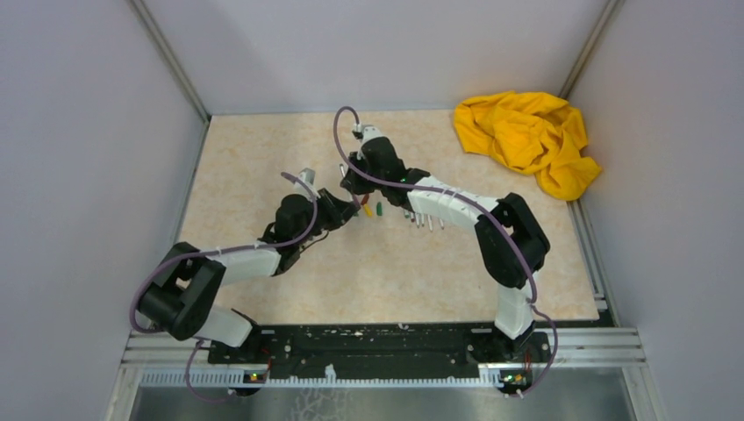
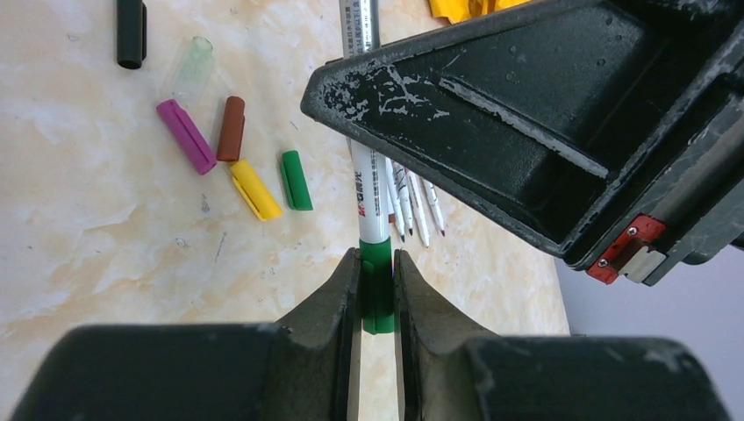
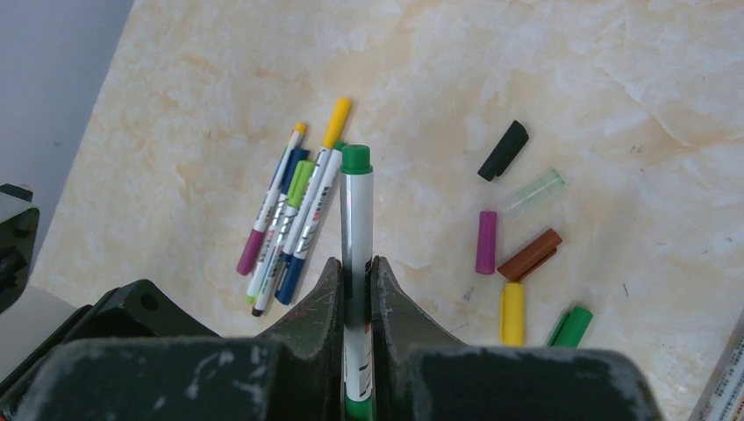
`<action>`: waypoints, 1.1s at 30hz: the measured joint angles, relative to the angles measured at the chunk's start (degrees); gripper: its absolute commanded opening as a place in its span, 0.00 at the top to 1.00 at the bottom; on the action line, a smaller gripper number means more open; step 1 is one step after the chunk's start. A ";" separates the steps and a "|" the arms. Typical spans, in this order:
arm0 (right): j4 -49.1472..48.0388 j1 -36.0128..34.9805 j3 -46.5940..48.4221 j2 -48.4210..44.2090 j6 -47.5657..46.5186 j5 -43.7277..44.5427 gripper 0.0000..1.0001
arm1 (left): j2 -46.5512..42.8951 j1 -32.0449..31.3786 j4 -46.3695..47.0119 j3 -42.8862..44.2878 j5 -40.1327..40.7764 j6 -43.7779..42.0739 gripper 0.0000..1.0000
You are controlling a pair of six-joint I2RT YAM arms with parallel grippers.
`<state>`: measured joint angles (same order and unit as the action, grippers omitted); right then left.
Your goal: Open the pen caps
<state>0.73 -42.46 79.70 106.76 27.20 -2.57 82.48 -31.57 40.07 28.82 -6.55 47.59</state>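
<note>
A white pen with a green cap is held between both grippers above the table. In the left wrist view my left gripper (image 2: 377, 254) is shut on the green cap (image 2: 377, 294), and the pen barrel (image 2: 369, 189) runs away from it. My right gripper (image 3: 355, 261) is shut on the same barrel (image 3: 355, 215); its green tail end (image 3: 355, 160) points away. Loose pen caps lie on the table: black (image 3: 504, 150), clear (image 3: 532, 193), purple (image 3: 485, 241), brown (image 3: 529, 255), yellow (image 3: 512, 312) and green (image 3: 570, 326). In the top view the left gripper (image 1: 347, 210) and right gripper (image 1: 353, 186) meet mid-table.
A bunch of pens (image 3: 289, 210) lies on the table, beyond the right gripper's fingers in the right wrist view. More pens with bare tips (image 2: 412, 202) lie under the right arm. A crumpled yellow cloth (image 1: 526, 136) sits in the far right corner. Grey walls close in the tabletop (image 1: 263, 167).
</note>
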 measured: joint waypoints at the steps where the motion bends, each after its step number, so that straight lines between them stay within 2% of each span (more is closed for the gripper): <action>1: 0.35 0.02 0.00 0.02 -0.31 0.00 1.00 | 0.44 -0.44 0.79 -0.26 0.55 0.02 1.00; 12: 2.36 1.05 0.35 0.04 -1.53 -1.31 1.00 | 1.31 -4.20 2.86 -1.18 7.04 -0.39 1.00; 18: 1.51 1.05 -0.20 0.04 -2.14 -1.66 1.00 | 1.53 -6.12 5.11 -2.32 10.95 2.21 1.00; 20: -1.07 0.96 -1.68 0.00 -2.73 -0.94 1.00 | 1.75 -6.86 4.55 -2.36 11.47 3.30 1.00; 24: -14.78 1.97 -3.87 -1.07 -6.25 5.97 1.00 | 2.43 -12.11 -0.37 -3.98 6.60 5.16 1.00; 27: -21.51 2.62 -5.62 -3.65 -8.33 9.29 1.00 | 2.71 -13.29 -2.71 -4.22 4.68 5.86 1.00; 33: -25.35 2.56 -5.84 -5.86 -10.82 11.96 1.00 | 2.60 -13.29 -6.21 -3.74 7.21 5.84 1.00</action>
<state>-24.62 -39.90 73.87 100.90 16.38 9.39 85.08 -44.86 33.87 25.08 0.67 53.43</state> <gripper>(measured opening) 0.051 0.208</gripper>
